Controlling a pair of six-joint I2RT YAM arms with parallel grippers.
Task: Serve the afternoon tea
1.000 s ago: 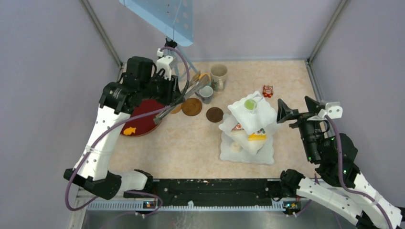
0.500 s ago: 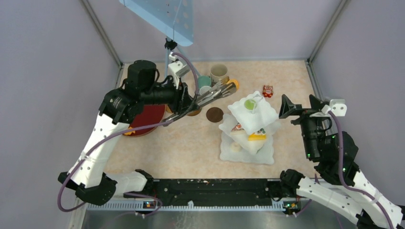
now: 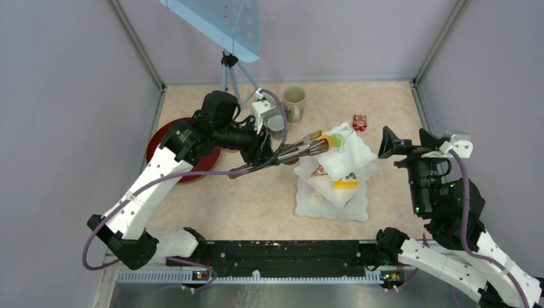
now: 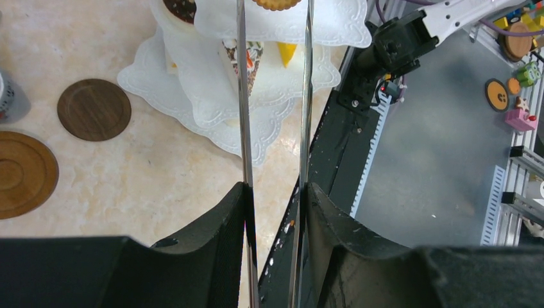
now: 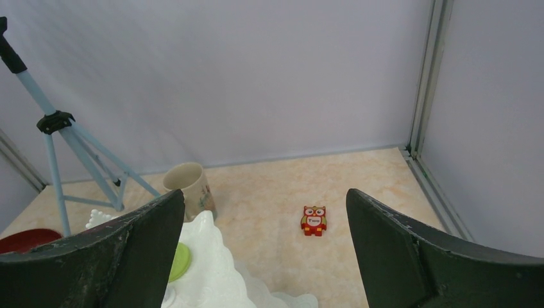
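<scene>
My left gripper (image 3: 272, 157) is shut on the long metal tongs (image 3: 298, 150), and it also shows in the left wrist view (image 4: 276, 192). The tongs' (image 4: 241, 102) tips pinch an orange cookie (image 3: 326, 141) over the top tier of the white stand (image 3: 351, 154), beside a green cookie (image 3: 336, 140). The lower tiers (image 4: 212, 96) hold cake pieces (image 4: 249, 54). Two brown coasters (image 4: 94, 109) lie left of the stand. The beige mug (image 3: 294, 102) and grey mug (image 3: 277, 125) stand behind. My right gripper (image 3: 405, 142) is open and empty, right of the stand.
A red owl toy (image 3: 360, 122) lies behind the stand and shows between my right fingers (image 5: 314, 220). The dark-red tray (image 3: 159, 138) sits at the left, partly under my left arm. A blue tripod (image 3: 231, 70) stands at the back. Walls close in three sides.
My left arm has swung right with the tongs and orange cookie, from near the mugs to over the stand's top tier. The right gripper has barely shifted.
</scene>
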